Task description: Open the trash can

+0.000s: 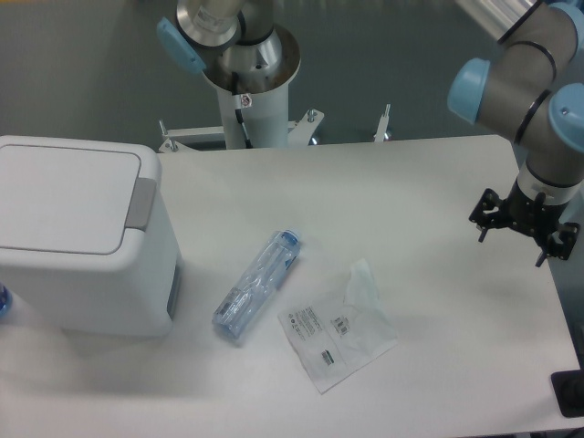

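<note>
The trash can (87,274) is a large white boxy bin at the left of the table. Its flat white lid (64,201) lies shut, with the grey push tab (140,203) on its right edge. My gripper (522,239) hangs over the table's far right side, well away from the bin. Its black fingers (486,217) point down and stand apart, with nothing between them.
A clear plastic bottle (257,286) lies on its side just right of the bin. A clear plastic bag with a label (338,328) lies beside it. The arm's base column (246,91) stands at the table's back edge. A black object (570,394) sits at the lower right.
</note>
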Motion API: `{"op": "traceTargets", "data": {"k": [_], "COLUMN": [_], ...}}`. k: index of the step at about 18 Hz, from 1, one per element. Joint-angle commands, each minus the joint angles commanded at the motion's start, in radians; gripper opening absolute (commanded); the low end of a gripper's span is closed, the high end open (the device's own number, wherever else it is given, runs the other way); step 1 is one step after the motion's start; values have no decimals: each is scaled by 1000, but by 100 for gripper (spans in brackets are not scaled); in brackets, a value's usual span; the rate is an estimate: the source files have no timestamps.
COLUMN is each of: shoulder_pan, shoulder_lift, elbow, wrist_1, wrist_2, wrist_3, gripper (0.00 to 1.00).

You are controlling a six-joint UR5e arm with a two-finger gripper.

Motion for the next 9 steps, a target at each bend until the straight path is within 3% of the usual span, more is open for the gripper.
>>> {"op": "traceTargets", "data": {"k": [9], "shoulder_pan": [8], "shoulder_lift": [14], "elbow": [-20], "wrist_1": [6], "wrist_2": [-8], "wrist_3": [49], "gripper": [100]}}
